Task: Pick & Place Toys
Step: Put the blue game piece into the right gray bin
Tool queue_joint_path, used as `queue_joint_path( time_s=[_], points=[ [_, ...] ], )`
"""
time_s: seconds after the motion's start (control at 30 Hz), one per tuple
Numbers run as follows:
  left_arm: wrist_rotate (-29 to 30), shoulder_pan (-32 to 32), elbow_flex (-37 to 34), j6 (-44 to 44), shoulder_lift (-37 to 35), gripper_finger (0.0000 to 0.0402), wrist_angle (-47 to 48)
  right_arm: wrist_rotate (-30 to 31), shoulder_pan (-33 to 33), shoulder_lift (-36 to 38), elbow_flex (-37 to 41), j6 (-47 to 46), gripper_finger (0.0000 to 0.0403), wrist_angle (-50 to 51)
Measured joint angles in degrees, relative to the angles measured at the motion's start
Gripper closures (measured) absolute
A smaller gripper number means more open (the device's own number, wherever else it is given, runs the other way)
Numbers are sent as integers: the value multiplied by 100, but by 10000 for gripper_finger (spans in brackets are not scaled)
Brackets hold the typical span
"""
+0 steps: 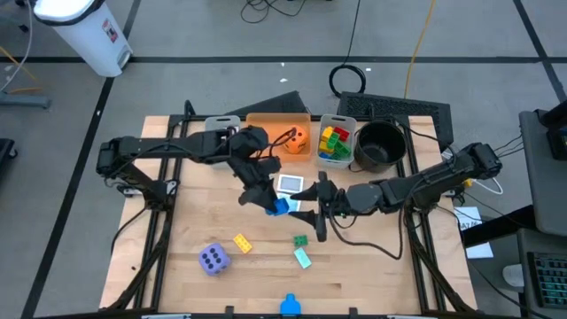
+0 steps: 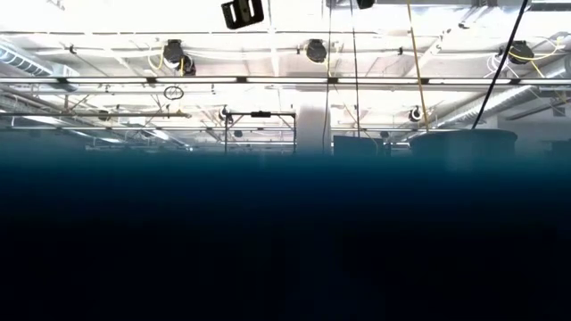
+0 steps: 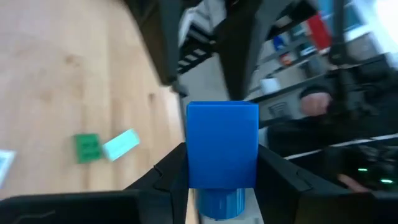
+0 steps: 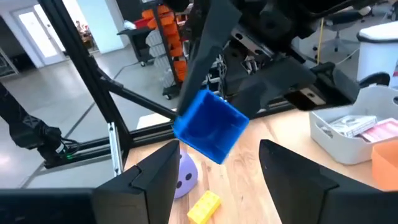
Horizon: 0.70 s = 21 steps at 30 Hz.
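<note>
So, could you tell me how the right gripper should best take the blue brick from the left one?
Grip the blue brick by its free lower half, coming from the right gripper side with open fingers; the left gripper covers its other end.

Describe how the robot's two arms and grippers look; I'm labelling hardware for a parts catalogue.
Both arms are black, built of slim jointed segments with bulkier rounded joints, and black cables trail from the right one. The left gripper has two dark angular fingers, and the right gripper has two broad, flat, matte black fingers. No markings are readable.
</note>
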State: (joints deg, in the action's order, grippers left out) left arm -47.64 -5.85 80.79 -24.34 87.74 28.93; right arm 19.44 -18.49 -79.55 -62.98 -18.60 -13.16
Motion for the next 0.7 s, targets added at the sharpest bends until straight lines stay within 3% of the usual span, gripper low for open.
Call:
queue_joint_path(
  time_s=[0.37, 0.57, 0.7],
  points=[
    [-542, -1, 0, -601, 2, 227, -655, 454, -255, 0, 2, 832, 193, -579],
    [-643, -45, -4, -625, 77, 262, -692, 444, -287, 0, 2, 984, 193, -633],
    [-669, -134, -7, -726, 126, 263, -693, 451, -340, 0, 2, 1084, 193, -603]
  ],
)
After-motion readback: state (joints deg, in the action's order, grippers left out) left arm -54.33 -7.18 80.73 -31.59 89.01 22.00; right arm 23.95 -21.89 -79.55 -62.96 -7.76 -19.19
